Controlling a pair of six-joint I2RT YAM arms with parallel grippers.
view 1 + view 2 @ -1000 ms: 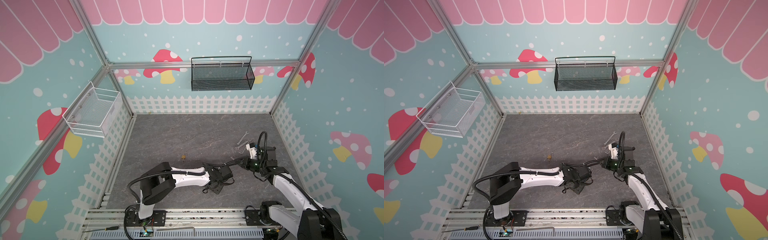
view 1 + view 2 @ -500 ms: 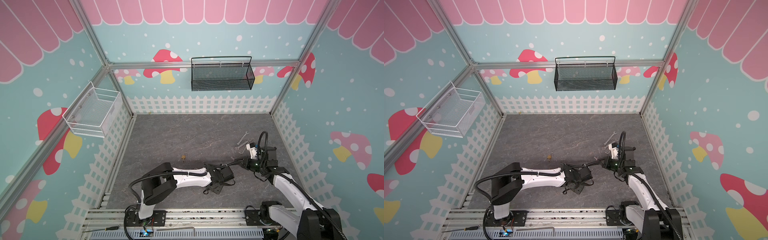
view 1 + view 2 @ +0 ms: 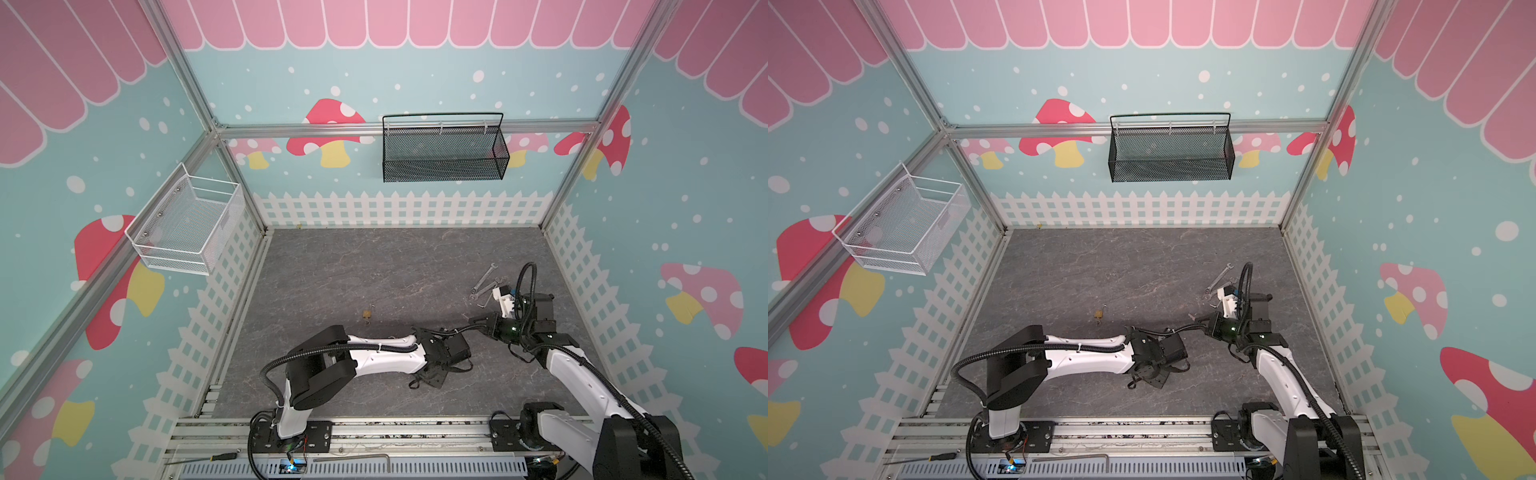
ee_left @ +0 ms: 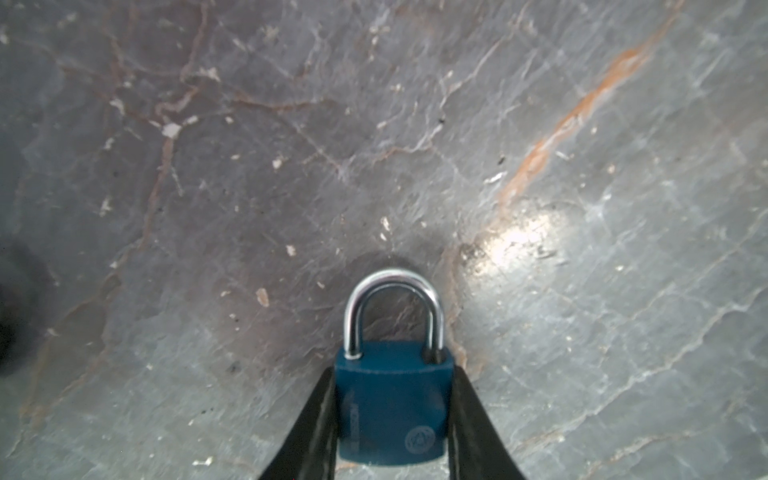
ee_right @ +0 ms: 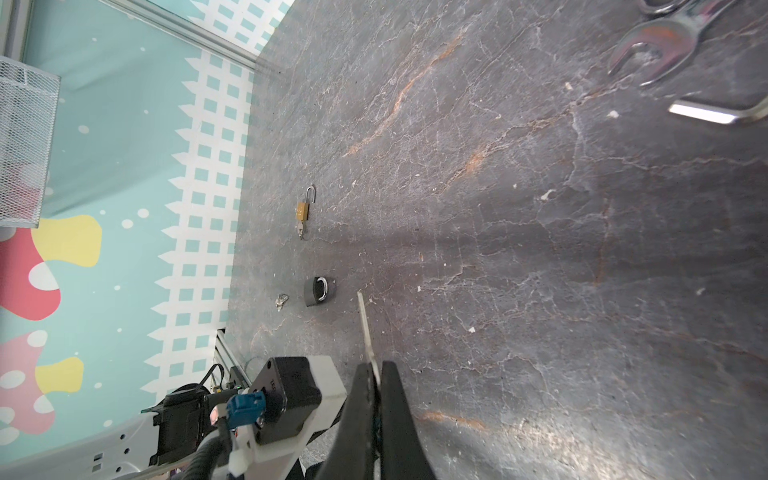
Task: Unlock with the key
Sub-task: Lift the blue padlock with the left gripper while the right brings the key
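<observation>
In the left wrist view a blue padlock (image 4: 390, 411) with a silver shackle, still closed, lies on the grey floor. My left gripper (image 4: 392, 374) is shut on its body, one black finger against each side. In both top views this gripper (image 3: 432, 376) (image 3: 1152, 376) points down near the front middle and hides the lock. My right gripper (image 5: 376, 374) is shut on a silver key (image 5: 365, 328), whose blade sticks out past the fingertips. In both top views the right gripper (image 3: 478, 321) (image 3: 1198, 319) hovers right of the left wrist, pointing left.
A brass padlock (image 3: 367, 313) (image 5: 303, 210) with its key in it lies left of centre. A grey padlock (image 5: 319, 290) and loose keys (image 5: 281, 301) lie nearer the left fence. Wrenches (image 3: 484, 282) (image 5: 652, 54) lie behind the right arm. Two mesh baskets (image 3: 442, 151) (image 3: 187, 226) hang on the walls.
The left gripper's jaws have closed in onto the blue padlock. The right arm holds the key in about the same place.
</observation>
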